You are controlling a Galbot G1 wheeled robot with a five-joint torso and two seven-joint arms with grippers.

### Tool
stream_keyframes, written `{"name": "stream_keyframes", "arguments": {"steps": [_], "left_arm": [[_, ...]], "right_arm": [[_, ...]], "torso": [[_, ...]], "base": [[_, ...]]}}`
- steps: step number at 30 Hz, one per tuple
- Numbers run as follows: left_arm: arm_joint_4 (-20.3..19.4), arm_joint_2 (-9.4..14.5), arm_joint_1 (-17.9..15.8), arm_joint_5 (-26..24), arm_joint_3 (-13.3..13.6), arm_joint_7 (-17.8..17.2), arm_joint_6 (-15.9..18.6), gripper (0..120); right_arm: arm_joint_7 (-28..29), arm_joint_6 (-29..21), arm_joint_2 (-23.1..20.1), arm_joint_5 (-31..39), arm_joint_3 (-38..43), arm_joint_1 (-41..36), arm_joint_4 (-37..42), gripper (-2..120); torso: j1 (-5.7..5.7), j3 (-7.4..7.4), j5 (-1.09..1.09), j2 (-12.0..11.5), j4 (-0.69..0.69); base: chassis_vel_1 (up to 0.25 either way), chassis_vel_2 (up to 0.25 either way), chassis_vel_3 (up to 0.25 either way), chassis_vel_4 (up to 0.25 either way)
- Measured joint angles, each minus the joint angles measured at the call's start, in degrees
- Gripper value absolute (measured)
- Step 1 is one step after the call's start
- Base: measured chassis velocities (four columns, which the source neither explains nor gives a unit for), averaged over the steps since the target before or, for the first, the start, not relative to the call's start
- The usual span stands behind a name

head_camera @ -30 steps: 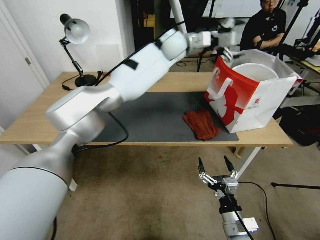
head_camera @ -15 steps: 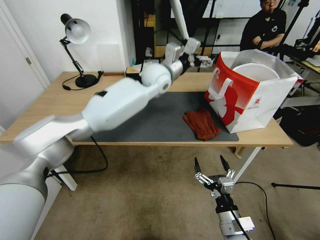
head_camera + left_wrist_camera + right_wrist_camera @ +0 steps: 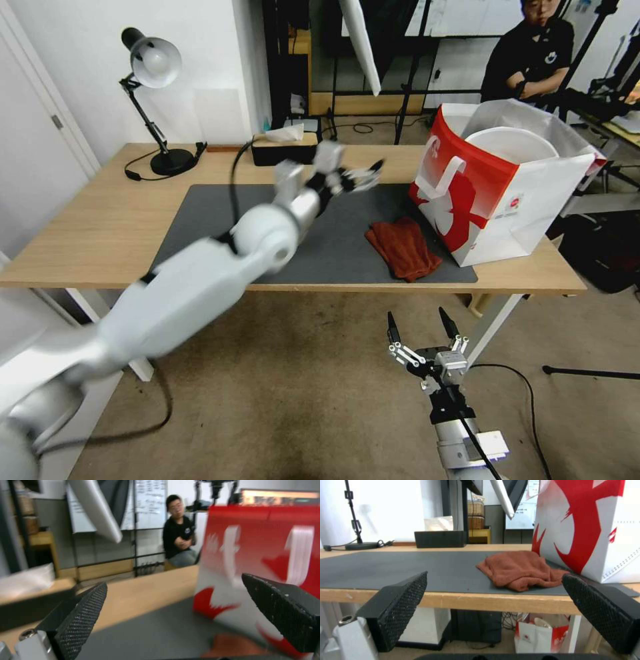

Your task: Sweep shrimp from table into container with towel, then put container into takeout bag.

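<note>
The red-and-white takeout bag [image 3: 490, 200] stands on the right end of the table [image 3: 87, 227], and the white container [image 3: 510, 143] sits inside it. No shrimp are in view. A rust-red towel [image 3: 402, 248] lies crumpled on the grey mat, just left of the bag. My left gripper [image 3: 363, 177] hangs open over the mat's far middle, left of the bag [image 3: 266, 555], with nothing between its fingers [image 3: 80, 615]. My right gripper [image 3: 421, 327] is open and empty, low in front of the table's edge, facing the towel [image 3: 520, 570] and the bag [image 3: 586, 525].
A black tissue box [image 3: 283, 150] sits at the table's back edge, and a desk lamp [image 3: 150, 67] stands at the back left. The left half of the dark mat [image 3: 200, 220] is bare. A small red-and-white bag [image 3: 540, 635] lies under the table.
My left arm has swung down and leftward, from high beside the bag's top to well above the mat. The right gripper has barely shifted. The container stays in the bag.
</note>
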Motion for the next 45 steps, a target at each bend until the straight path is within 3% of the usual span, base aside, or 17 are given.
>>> {"name": "stream_keyframes", "arguments": {"steps": [3,4,8,9,11,12,13,16,21,23,29,32,35,37,39,41,45], "left_arm": [[-5.4,2.8,11.4,4.7,-7.7,-0.4,-1.0,100],[-5.4,2.8,11.4,4.7,-7.7,-0.4,-1.0,100],[-8.9,4.0,23.7,9.7,-15.9,0.1,-2.9,100],[-8.9,4.0,23.7,9.7,-15.9,0.1,-2.9,100],[-10.1,4.2,29.8,13.7,-19.8,1.0,-4.9,100],[-11.2,4.0,34.9,16.7,-22.7,1.6,-6.4,100],[-11.2,4.0,34.9,16.7,-22.7,1.6,-6.4,100],[-12.6,2.9,44.3,21.4,-27.2,1.9,-9.5,100],[-12.8,2.5,47.1,22.8,-28.2,1.9,-10.7,100],[-13.0,1.6,50.6,24.9,-29.6,1.9,-12.6,100],[-13.0,0.4,55.3,27.8,-30.6,1.6,-15.3,100],[-11.9,-1.3,59.4,32.5,-31.1,-0.1,-19.2,100],[-11.6,-2.3,61.5,34.3,-31.3,-1.1,-20.8,100],[-11.5,-4.3,63.6,36.0,-32.1,-2.7,-22.1,100],[-11.5,-5.0,64.0,36.4,-32.3,-3.1,-22.2,100],[-11.3,-7.7,64.9,38.1,-32.6,-4.3,-22.4,100],[-10.9,-8.8,64.9,38.9,-32.6,-4.9,-22.6,100]], "right_arm": [[0.1,-0.1,0.1,0.0,0.3,0.2,0.1,100],[0.1,-0.1,0.1,0.0,0.3,0.2,0.1,100],[0.6,-0.7,0.2,0.0,0.6,0.6,0.6,100],[0.6,-0.7,0.2,0.0,0.6,0.6,0.6,100],[1.0,-1.1,0.1,0.0,1.0,0.9,0.9,100],[1.4,-1.3,0.1,0.1,1.2,1.1,1.1,100],[1.4,-1.3,0.1,0.1,1.2,1.1,1.1,100],[2.0,-1.9,0.1,0.6,1.6,1.2,1.5,100],[2.1,-2.2,0.0,0.8,1.8,1.2,1.7,100],[2.2,-2.4,-0.1,1.0,2.0,1.1,1.9,100],[2.4,-2.6,-0.2,1.4,2.6,0.7,2.3,100],[3.1,-3.3,0.1,2.4,3.4,-1.2,3.6,100],[3.1,-3.8,0.5,2.9,3.7,-2.1,4.1,100],[2.9,-3.9,0.6,3.5,3.7,-2.4,4.3,100],[2.6,-4.0,0.6,3.8,3.7,-2.4,4.3,100],[0.5,-3.5,0.7,4.8,3.7,-2.3,4.1,100],[-1.9,-2.2,0.7,5.2,3.7,-1.4,3.3,100]], "torso": [[0.0,0.0,0.02,0.0,-0.01],[0.0,0.0,0.02,0.0,-0.01],[0.0,0.0,-0.01,0.0,-0.01],[0.0,0.0,-0.01,0.0,-0.01],[0.0,0.0,0.0,0.0,-0.01],[0.0,0.0,0.01,0.0,-0.02],[0.0,0.0,0.01,0.0,-0.02],[0.0,0.0,0.01,0.0,-0.01],[0.0,0.0,-0.01,0.0,0.03],[0.0,0.0,0.02,0.0,0.0],[0.0,0.0,0.0,0.0,0.01],[0.0,0.0,0.0,0.0,-0.04],[0.0,0.0,0.01,0.0,-0.02],[0.0,0.0,0.01,0.0,-0.01],[0.0,0.01,0.02,0.0,-0.02],[0.0,0.01,0.02,0.0,-0.01],[0.01,0.01,0.01,0.0,-0.01]], "base": [[0.0,0.0,0.0,0.0],[0.0,0.0,0.0,0.0],[0.0,0.0,0.0,0.0],[0.0,0.0,0.0,0.0],[0.0,0.0,0.0,0.0],[0.0,0.0,0.0,0.0],[0.0,0.0,0.0,0.0],[0.0,0.0,0.0,0.0],[0.0,0.0,0.0,0.0],[0.0,0.0,0.0,0.0],[0.0,0.0,0.0,0.0],[0.0,0.0,0.0,0.0],[0.0,0.0,0.0,0.0],[0.0,0.0,0.0,0.0],[0.0,0.0,0.0,0.0],[0.0,0.0,0.0,0.0],[0.0,0.0,0.0,0.0]]}}
